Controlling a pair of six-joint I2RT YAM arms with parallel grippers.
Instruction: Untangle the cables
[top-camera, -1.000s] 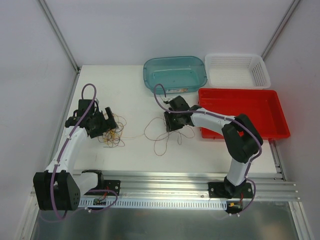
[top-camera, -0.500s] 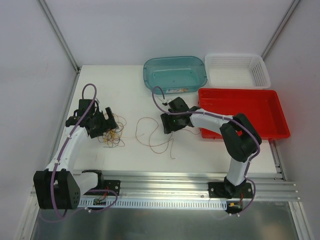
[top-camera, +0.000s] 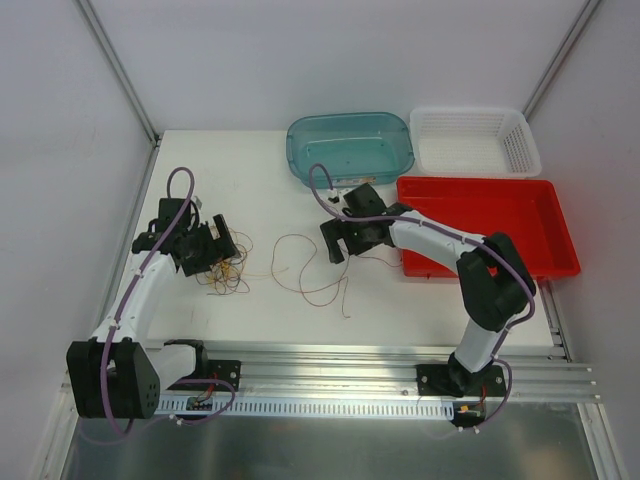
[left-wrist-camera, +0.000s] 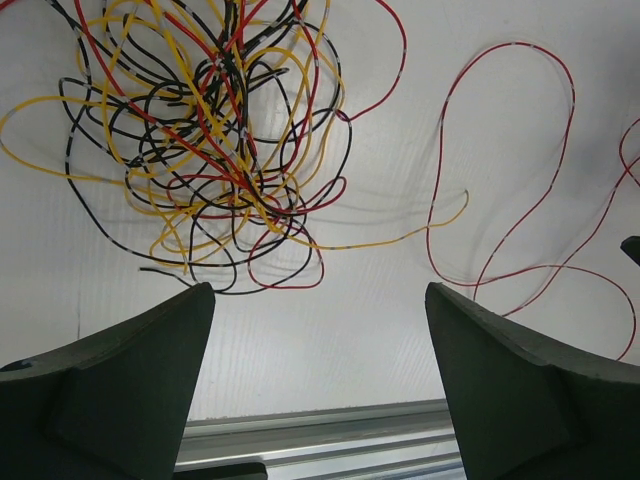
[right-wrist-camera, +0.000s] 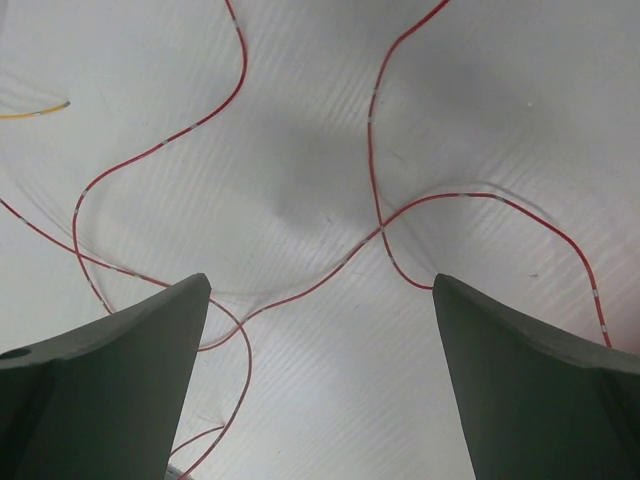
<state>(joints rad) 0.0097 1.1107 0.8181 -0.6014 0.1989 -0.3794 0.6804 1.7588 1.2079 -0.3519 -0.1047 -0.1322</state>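
Beyond the right gripper (top-camera: 335, 246) stands a teal tub (top-camera: 350, 150); a few small specks show on its floor, too small to tell what they are. To the right of this gripper is a red tray (top-camera: 500, 225), and behind the tray a white basket (top-camera: 475, 140). The cables (top-camera: 260, 265) lie on the table (top-camera: 260, 170), outside these containers. The right arm has its elbow raised near the tray and its forearm stretched left, with the fingers spread wide and holding nothing. A loose red wire (right-wrist-camera: 375, 150) runs on the table under them, and a yellow wire end (right-wrist-camera: 35, 110) shows to the side. The left arm reaches forward along the table's left side. The left gripper (left-wrist-camera: 320, 290) points down, its fingers also wide apart and empty. The tangle (left-wrist-camera: 210, 140) of red, yellow and black wires lies just ahead of it, more toward one finger.
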